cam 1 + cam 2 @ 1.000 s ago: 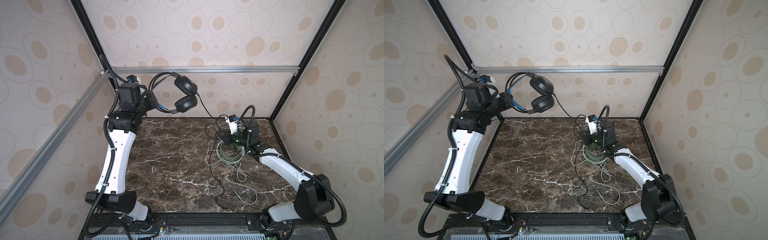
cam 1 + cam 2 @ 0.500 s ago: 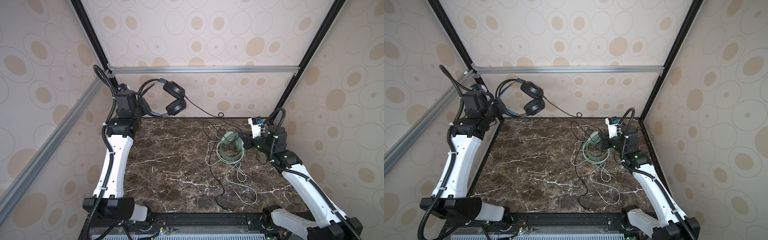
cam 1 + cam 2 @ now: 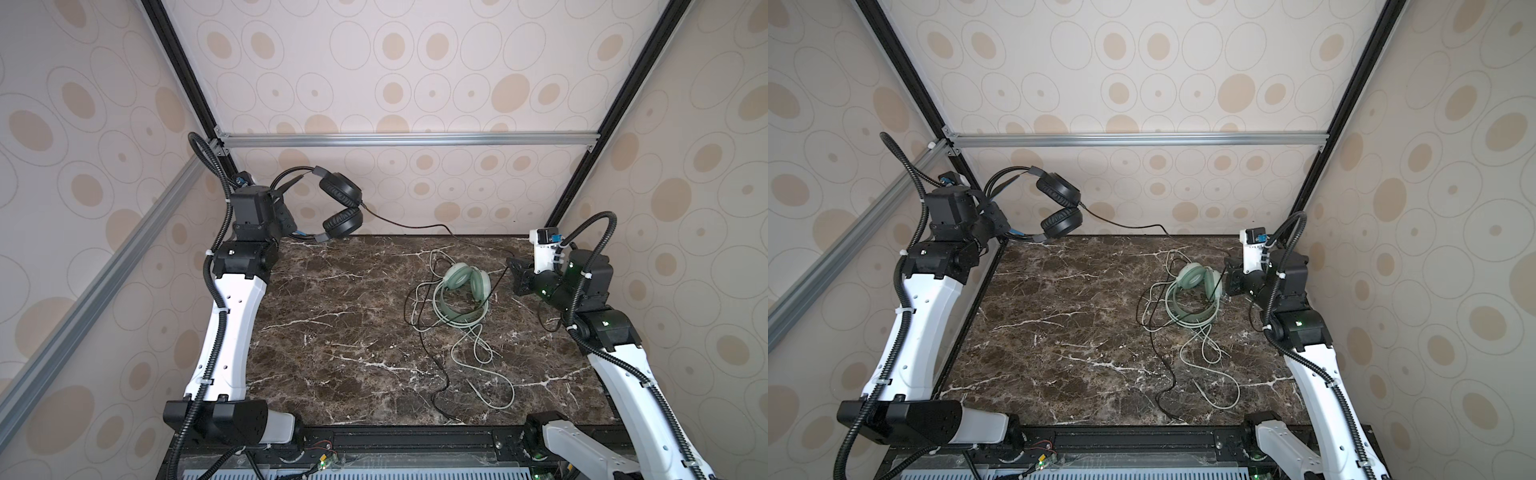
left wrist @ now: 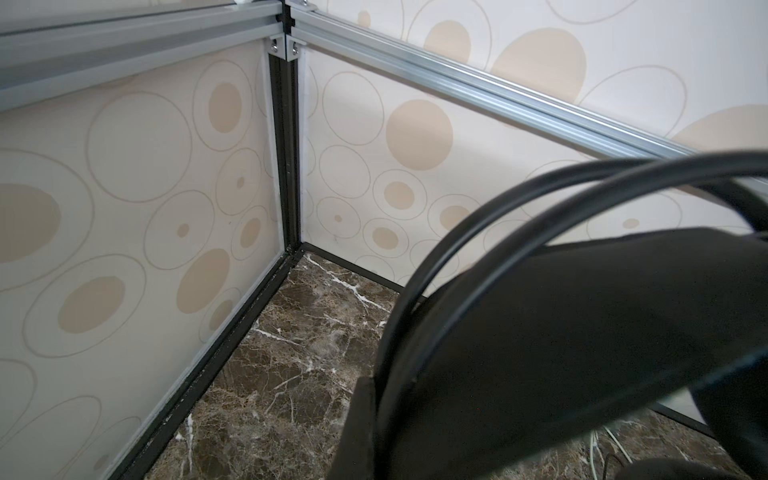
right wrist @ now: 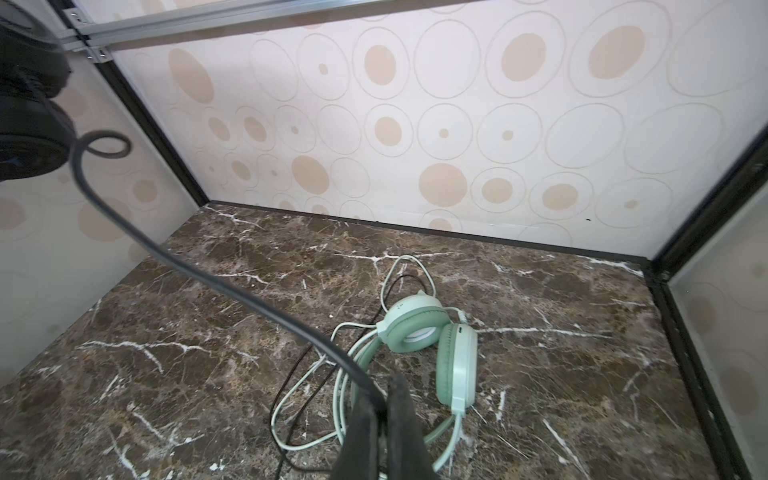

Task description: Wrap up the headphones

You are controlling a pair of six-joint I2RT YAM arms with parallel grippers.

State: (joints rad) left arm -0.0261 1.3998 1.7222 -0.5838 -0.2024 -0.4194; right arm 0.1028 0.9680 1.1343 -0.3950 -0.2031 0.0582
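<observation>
1. The left end effector point(image 3: 289, 222) is clamped on the headband of the black headphones point(image 3: 340, 190). It holds them in the air at the upper left of both top views, off the worktop point(image 3: 340, 340). I judge that the lift is meant to keep the earcups clear, so that cord can be wound round the pair without dragging on the marble.
2. The right end effector point(image 5: 384, 409) is closed on the black cable point(image 5: 232, 286), which runs from its fingers up to the raised earcup in the right wrist view. Pinching the cord some way from the cups puts a span between the two arms. That span probably exists to be guided round the headband or the cups.
3. The span sags and is not taut, which looks deliberate, as it spares the joint where the cord enters the cup.
4. The rest of the black cable trails toward the lower centre of both top views, so most of the winding is not yet done.
5. The mint-green headphones point(image 3: 457, 275) lie flat at the right centre of the worktop, and the pale green cable point(image 3: 513, 395) is looped round their headband, with its tail loose. Black cord crosses this heap, so a hard pull could snag it.
</observation>
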